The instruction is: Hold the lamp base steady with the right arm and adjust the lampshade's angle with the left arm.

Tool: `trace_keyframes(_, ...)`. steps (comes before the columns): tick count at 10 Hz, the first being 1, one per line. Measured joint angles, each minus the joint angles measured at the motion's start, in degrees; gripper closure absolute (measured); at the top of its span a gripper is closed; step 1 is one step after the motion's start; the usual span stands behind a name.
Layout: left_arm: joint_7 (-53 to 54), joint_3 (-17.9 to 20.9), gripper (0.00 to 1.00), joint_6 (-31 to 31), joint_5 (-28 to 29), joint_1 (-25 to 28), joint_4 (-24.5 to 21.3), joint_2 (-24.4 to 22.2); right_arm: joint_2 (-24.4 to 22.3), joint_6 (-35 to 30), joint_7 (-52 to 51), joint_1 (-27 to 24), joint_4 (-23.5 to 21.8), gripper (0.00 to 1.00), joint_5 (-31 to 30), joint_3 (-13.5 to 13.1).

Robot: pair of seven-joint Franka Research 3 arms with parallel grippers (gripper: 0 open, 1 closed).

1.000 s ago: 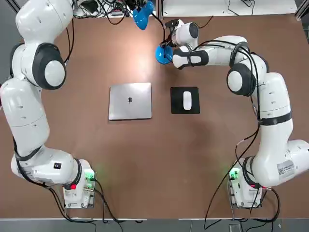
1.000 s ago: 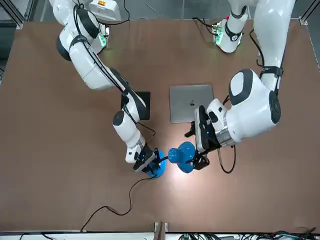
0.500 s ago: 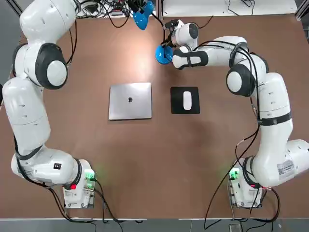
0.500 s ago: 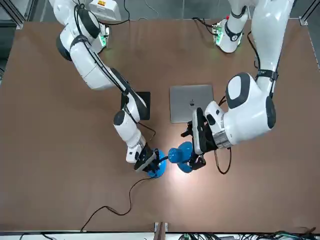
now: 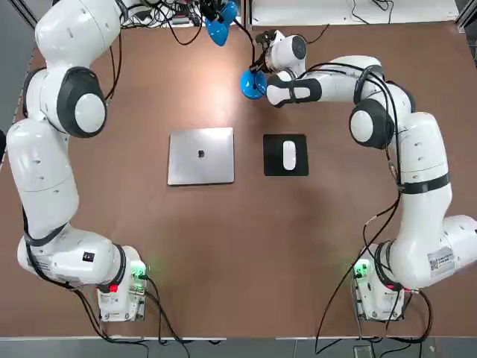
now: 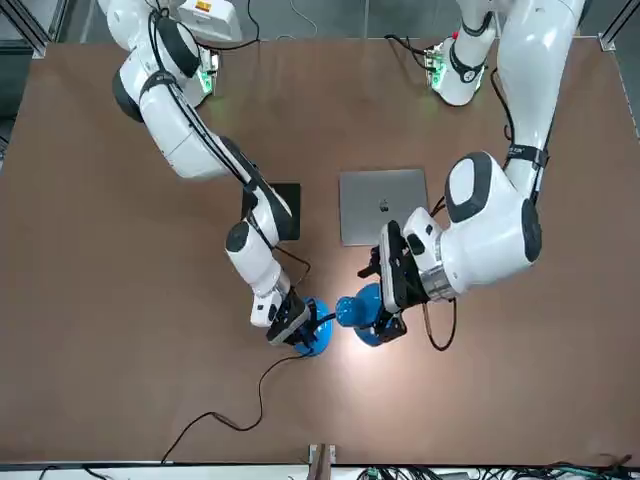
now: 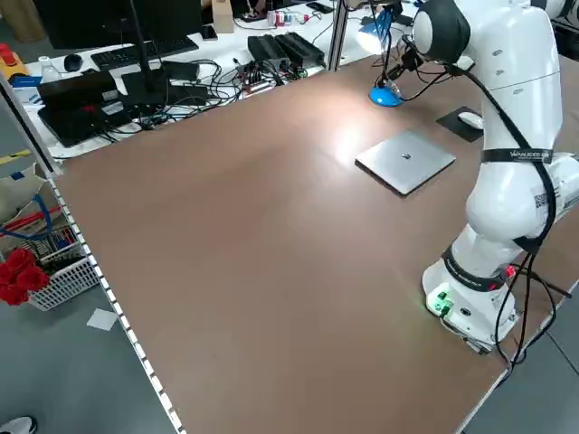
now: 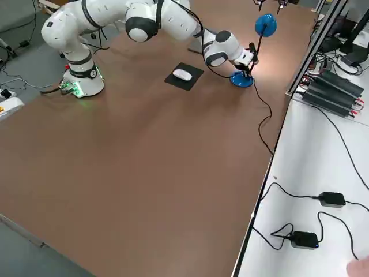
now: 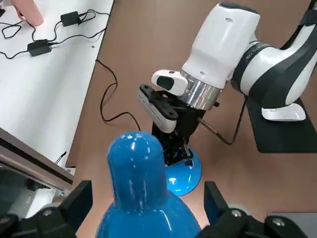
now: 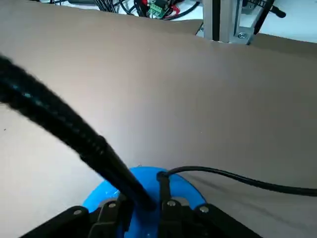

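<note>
Lamp base [image 5: 251,83] near the table's [image 5: 223,246] far edge, about midway along it, cord trailing off toward that edge. Right gripper [image 10: 143,206] down on the base, fingers [image 10: 171,208] drawn in narrowly around the foot of the black stem, touching it. Lampshade [image 6: 362,312] raised over the table, just beside the base on the left arm's side. Left gripper [image 9: 143,208] at the shade, fingers [image 9: 74,201] spread wide on either side of its blue cone, not visibly pressing it. Laptop [image 5: 201,155] and mouse [image 5: 288,154] mid-table, well apart from the lamp.
</note>
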Motion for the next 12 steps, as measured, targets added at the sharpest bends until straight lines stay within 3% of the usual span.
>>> trace_keyframes(12,2.0,0.0,0.00,1.4,-2.7,0.0,0.0,2.2,0.0,0.5,-0.2,0.8,0.1,0.80,0.0,-1.0)
